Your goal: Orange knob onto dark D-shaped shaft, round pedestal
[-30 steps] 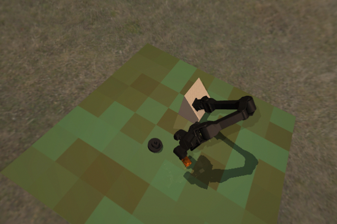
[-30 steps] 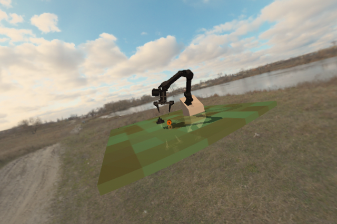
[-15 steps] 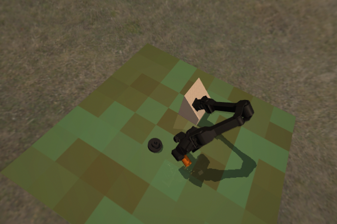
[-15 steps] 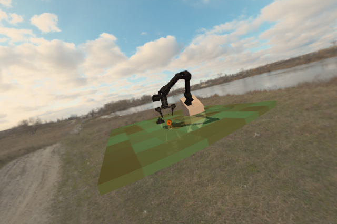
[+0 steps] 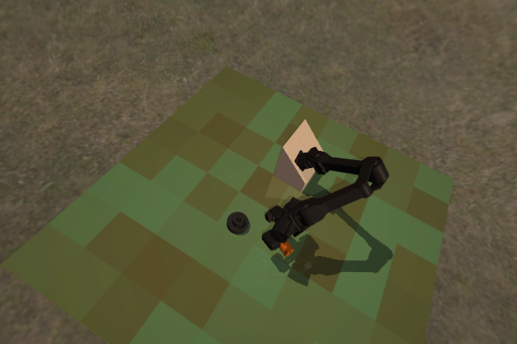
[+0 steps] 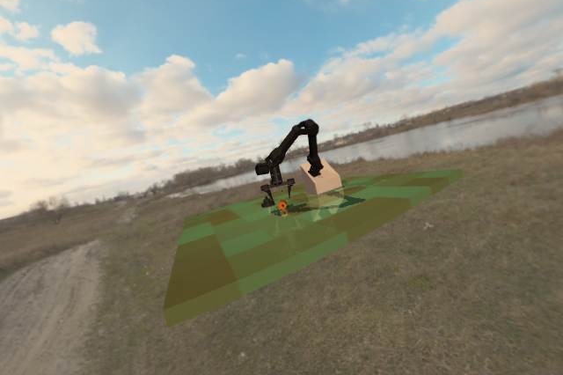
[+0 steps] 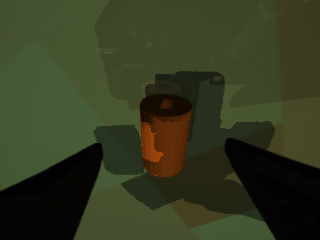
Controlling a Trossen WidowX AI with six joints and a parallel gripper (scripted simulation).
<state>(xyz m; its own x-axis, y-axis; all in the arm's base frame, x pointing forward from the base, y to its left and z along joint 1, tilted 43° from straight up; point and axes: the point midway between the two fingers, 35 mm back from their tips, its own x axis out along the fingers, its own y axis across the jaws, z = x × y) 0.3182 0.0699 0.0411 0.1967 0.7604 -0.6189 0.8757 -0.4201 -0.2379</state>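
Note:
The orange knob lies on its side on the patchwork table top. Its end with the hole faces the upper part of the wrist view; the hole's flat side cannot be made out. My gripper is open and empty, pointing down above the knob. In the wrist view one fingertip is on each side of the knob, with a gap on both sides. The dark round pedestal stands to the left of the knob in the top and exterior views. Its short dark shaft points up and is bare.
A pale, slanted block stands at the arm's base, behind the gripper. The table top has a patchwork of green and brown, with the arm's shadow across the area around the knob.

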